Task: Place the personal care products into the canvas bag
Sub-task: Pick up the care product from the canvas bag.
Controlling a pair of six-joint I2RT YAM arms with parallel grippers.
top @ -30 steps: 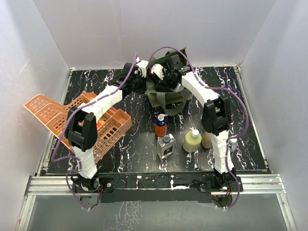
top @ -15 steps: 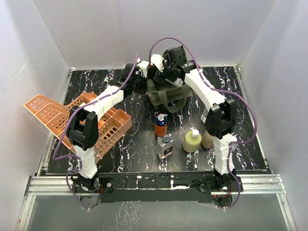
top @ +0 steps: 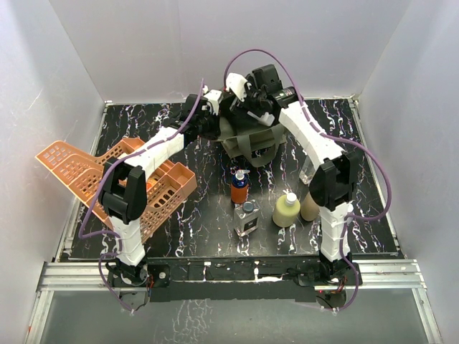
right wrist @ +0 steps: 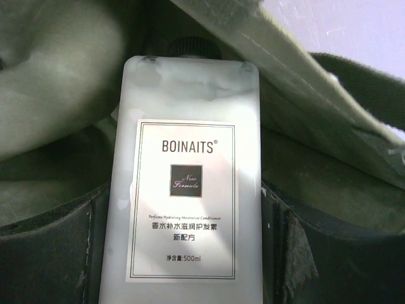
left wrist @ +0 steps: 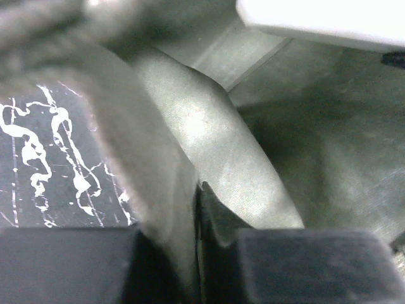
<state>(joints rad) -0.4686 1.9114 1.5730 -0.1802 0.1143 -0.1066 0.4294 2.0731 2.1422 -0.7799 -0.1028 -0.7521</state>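
Observation:
The olive canvas bag (top: 249, 147) stands at the back middle of the table. My left gripper (left wrist: 196, 209) is shut on a fold of the bag's rim (left wrist: 209, 126). My right gripper (right wrist: 183, 212) is shut on a white bottle (right wrist: 186, 183) with a black cap, held over the bag's open mouth (right wrist: 57, 69); the bottle's edge (left wrist: 329, 19) shows in the left wrist view. On the table in front stand an orange bottle with a blue top (top: 239, 188), a square clear bottle (top: 247, 218), a yellow-green pump bottle (top: 286, 210) and a tan bottle (top: 310, 208).
Two orange lattice baskets (top: 75, 168) (top: 166, 188) lie at the left, under my left arm. A clear bottle (top: 308, 170) stands partly behind my right arm. White walls close the table on three sides.
My right arm has swung up and back, carrying the white bottle over the bag's mouth. The left gripper has kept its hold on the rim.

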